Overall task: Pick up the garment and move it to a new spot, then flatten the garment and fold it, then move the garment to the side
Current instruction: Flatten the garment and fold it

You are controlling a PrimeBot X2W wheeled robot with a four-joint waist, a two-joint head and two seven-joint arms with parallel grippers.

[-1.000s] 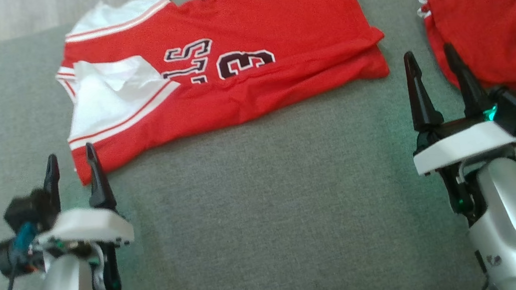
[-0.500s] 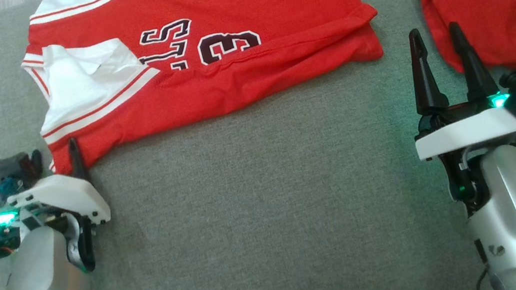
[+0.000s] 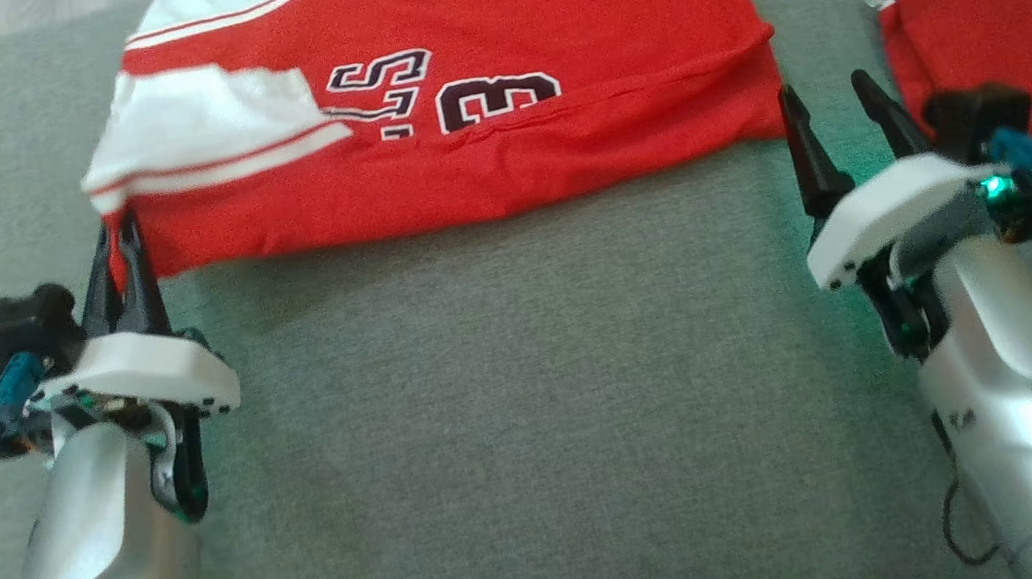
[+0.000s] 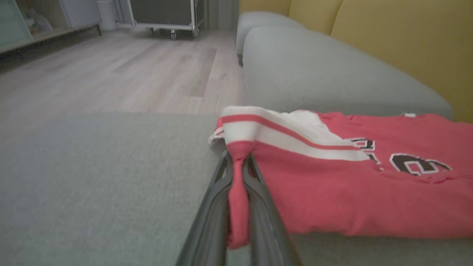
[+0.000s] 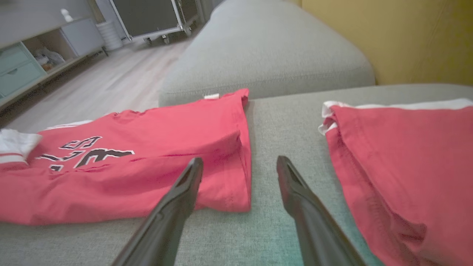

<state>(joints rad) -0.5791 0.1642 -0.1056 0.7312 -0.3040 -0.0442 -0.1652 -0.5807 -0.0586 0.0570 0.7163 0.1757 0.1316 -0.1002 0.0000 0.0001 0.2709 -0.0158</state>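
You have a grey sofa seat in front of you, and everything lies on it.

The jersey, red with white bands and dark numerals, is spread along the far edge of the seat. Its white-banded sleeve end points toward the left edge and its plain hem toward the right. It lies mostly flat, with a long crease running along its near side.

The shorts, red with a white waistband, sit folded at the far right corner. They are apart from the jersey, with a strip of bare seat between the two.

Your left gripper is at the jersey's near left corner, just under the white band. Its fingers are pressed together with red cloth pinched between them. In the left wrist view a narrow strip of that cloth runs down between the two fingers, and the corner is bunched up at their tips.

Your right gripper stands with its fingers spread wide and nothing between them. It is at the jersey's near right corner. In the right wrist view one finger crosses the hem corner and the other lies over the bare strip beside the shorts. You cannot tell from these views whether either tip touches the cloth.
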